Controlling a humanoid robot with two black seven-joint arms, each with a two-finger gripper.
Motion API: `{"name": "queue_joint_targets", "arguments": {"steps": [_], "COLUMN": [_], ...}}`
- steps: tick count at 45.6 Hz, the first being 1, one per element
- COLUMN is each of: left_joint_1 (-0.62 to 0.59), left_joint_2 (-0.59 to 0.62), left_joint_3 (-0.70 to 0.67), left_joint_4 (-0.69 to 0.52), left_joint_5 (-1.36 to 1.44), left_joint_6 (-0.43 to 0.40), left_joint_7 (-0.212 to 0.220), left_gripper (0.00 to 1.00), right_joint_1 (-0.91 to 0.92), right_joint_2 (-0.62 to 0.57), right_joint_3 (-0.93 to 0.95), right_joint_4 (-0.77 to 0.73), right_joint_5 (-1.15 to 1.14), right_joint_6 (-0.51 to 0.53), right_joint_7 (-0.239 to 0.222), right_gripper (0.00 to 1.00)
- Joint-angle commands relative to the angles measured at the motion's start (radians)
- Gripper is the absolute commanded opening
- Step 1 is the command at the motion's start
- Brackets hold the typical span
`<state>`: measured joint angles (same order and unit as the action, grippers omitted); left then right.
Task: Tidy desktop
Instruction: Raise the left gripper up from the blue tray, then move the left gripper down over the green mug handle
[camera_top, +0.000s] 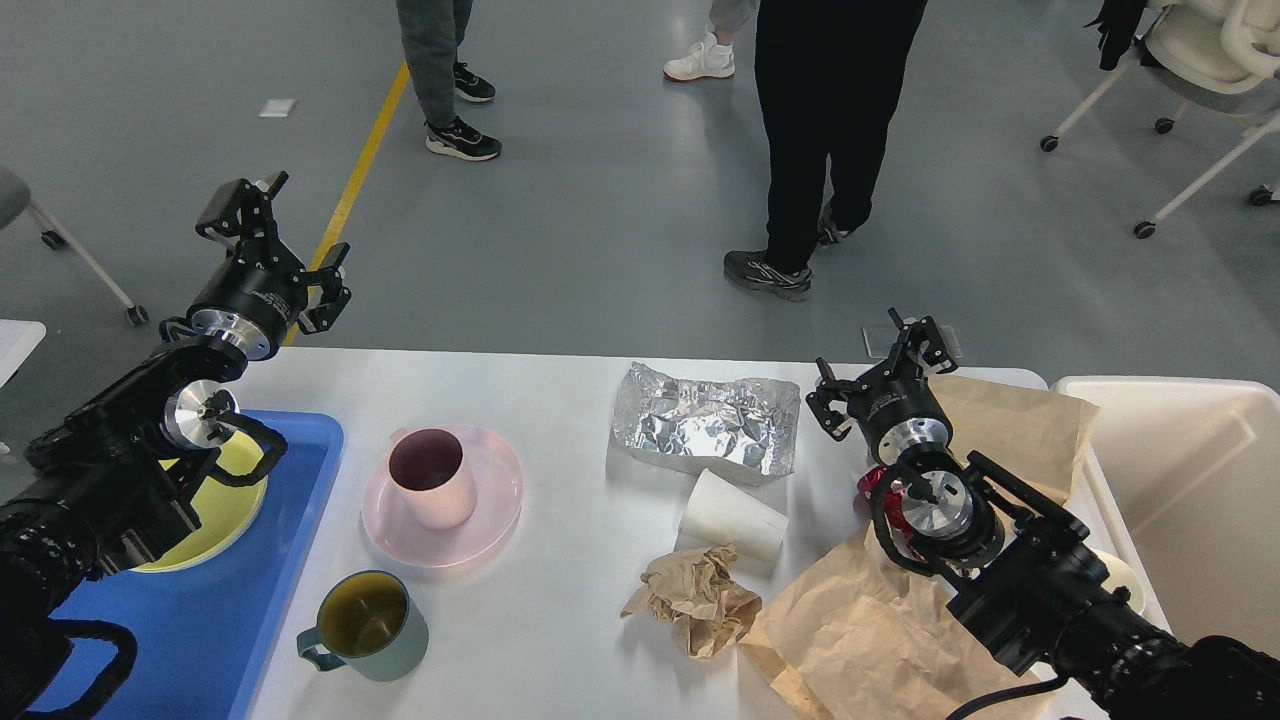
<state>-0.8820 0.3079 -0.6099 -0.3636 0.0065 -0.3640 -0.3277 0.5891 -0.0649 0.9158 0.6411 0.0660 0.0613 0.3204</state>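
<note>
The white desktop filled the lower half of the frame, its long axis running left to right, far edge toward the standing people. At upper left the left gripper hung past that far edge, jaws spread and empty. At right the right gripper hovered over brown paper, jaws apart, holding nothing. A pink mug stood on a pink plate, beside crumpled foil.
</note>
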Motion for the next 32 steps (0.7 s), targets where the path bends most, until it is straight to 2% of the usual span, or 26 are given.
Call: {"name": "queue_joint_targets", "arguments": {"steps": [1,4,8,16,18,19,25,32], "left_joint_1": [-0.026,-0.041,-0.087,-0.233,-0.285,-0.34,-0.48,-0.552], "left_joint_2": [0.013,0.036,0.057,0.089,0.092,0.099,0.106,0.105], "left_joint_3": [0.004,0.038,0.126,0.478,0.567,0.654,0.901,1.14], "left_joint_4": [-0.003,-0.009,-0.009,-0.006,-0.006,-0.006,-0.006,-0.011], "left_joint_5": [0.006,0.006,0.006,0.007,0.007,0.007,0.007,0.009], "left_joint_6": [-0.001,-0.001,-0.013,-0.033,-0.033,-0.033,-0.036,-0.039], "left_joint_7": [0.073,0.101,0.107,0.114,0.114,0.114,0.114,0.114], "left_gripper": [0.96,0.96,0.96,0.96,0.96,0.96,0.96,0.96], "right_joint_1": [0.0,0.0,0.0,0.0,0.0,0.0,0.0,0.0], "right_joint_2": [0.0,-0.001,-0.001,0.0,0.0,0.0,0.0,0.0], "right_joint_3": [0.0,0.0,0.0,0.0,0.0,0.0,0.0,0.0], "right_joint_4": [0.0,-0.001,0.0,0.0,0.0,0.0,0.0,0.0], "right_joint_5": [0.0,0.0,0.0,0.0,0.0,0.0,0.0,0.0], "right_joint_6": [0.0,0.0,0.0,0.0,0.0,0.0,0.0,0.0], "right_joint_7": [0.0,0.0,0.0,0.0,0.0,-0.001,0.0,0.0], "right_gripper": [1.0,1.0,1.0,1.0,1.0,1.0,1.0,1.0]}}
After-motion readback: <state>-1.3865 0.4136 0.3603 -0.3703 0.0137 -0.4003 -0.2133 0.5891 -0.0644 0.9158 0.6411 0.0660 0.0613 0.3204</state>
